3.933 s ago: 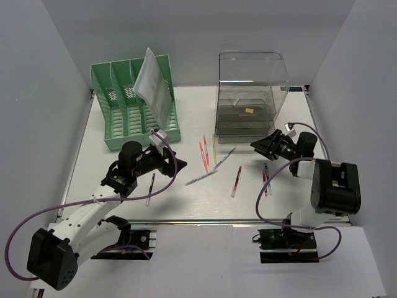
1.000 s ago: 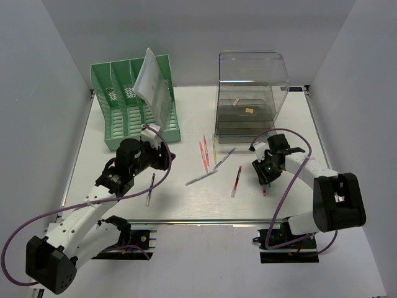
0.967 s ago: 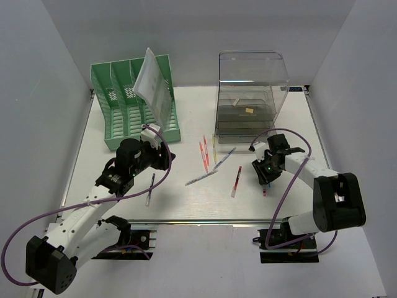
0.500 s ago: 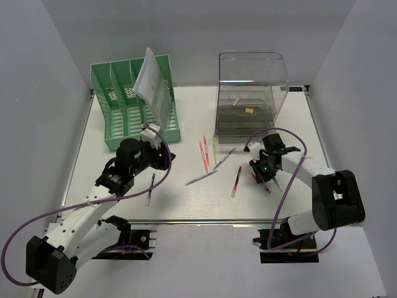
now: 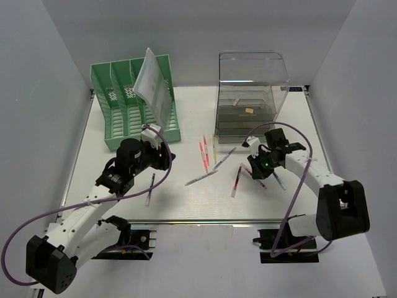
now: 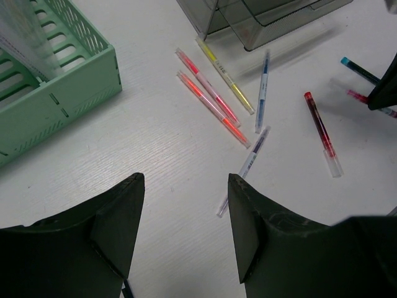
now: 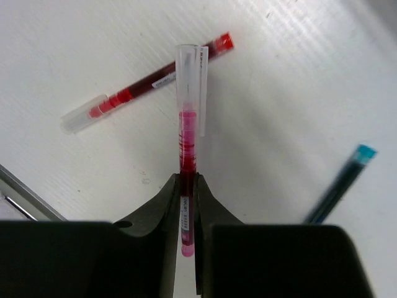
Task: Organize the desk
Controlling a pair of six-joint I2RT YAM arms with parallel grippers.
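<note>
On the white desk [image 5: 186, 202] several pens lie scattered. My right gripper [image 5: 259, 166] [image 7: 186, 180] is shut on a pink-red pen [image 7: 188, 130], its clear cap end sticking out past the fingertips, just above the desk. Beside it lie a dark red pen [image 5: 236, 180] [image 7: 149, 84] and a teal-capped pen [image 5: 277, 180] [image 7: 340, 183]. My left gripper [image 5: 162, 155] [image 6: 186, 180] hangs open over bare desk with nothing between its fingers. Ahead of it lie two pink pens [image 6: 208, 102], a yellow one [image 6: 226, 77], a blue one [image 6: 263, 92] and a pale purple-tipped pen [image 6: 245, 167].
A green slotted file rack [image 5: 133, 102] holding a tilted clear sleeve of paper [image 5: 153, 87] stands at the back left. A clear plastic drawer box [image 5: 250, 93] stands at the back right. A dark pen [image 5: 151, 188] lies by the left arm. A metal rail [image 5: 205, 221] runs along the near edge.
The right gripper has closed on the pink-red pen and carried it up and slightly left off the desk. The left arm has moved slightly.
</note>
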